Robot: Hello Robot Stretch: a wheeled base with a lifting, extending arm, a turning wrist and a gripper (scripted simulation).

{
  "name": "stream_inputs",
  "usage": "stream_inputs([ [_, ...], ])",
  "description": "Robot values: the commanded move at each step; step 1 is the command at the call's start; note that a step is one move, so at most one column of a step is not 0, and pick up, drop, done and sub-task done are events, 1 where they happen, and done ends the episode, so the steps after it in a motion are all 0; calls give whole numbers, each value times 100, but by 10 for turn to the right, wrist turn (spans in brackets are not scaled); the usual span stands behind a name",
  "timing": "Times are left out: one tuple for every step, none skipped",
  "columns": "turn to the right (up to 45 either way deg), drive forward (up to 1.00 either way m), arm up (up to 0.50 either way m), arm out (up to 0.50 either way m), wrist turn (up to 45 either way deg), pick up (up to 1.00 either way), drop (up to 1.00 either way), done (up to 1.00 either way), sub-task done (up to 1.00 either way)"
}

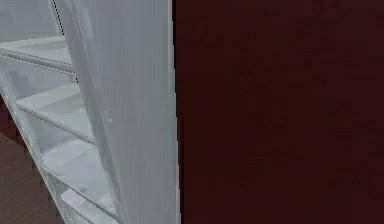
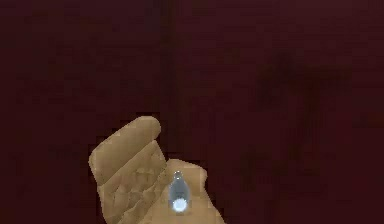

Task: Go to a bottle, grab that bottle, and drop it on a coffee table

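Tan and woven-looking, a lumpy padded mass [image 2: 130,165] rises from the bottom edge of the arm side view, set against a flat dark red surface [image 2: 280,70]. On the lower right part of that tan mass, close to its right-hand edge, is a small pale thing [image 2: 178,195], blue-white and slim, with a brighter end toward the bottom. Going by its shape and the task, you can take it for the bottle, though it is too small to be certain. Whether it stands upright or lies on its side on the tan mass cannot be told. In the forward view a white shelf unit [image 1: 90,110] stands very near, with a dark red wall [image 1: 280,110] just beside it; how the unit lies relative to the tan mass you cannot tell. The risks, as I judge them, are two. The tan mass looks soft and uneven, so a sideways nudge could tip the pale thing or roll it off the edge of the mass. The shelf unit is also so close ahead that a forward drive or a careless turn could strike it. The grab looks not yet done. You cannot tell the arm's pose from here, nor the gripper's state, nor how the gripper lies relative to the tan mass.
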Motion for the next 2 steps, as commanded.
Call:
stream_inputs([
  [0, 0, 0, 30, 0, 0, 0, 0, 0],
  [0, 0, 0, 0, 450, 0, 0, 0, 0],
])
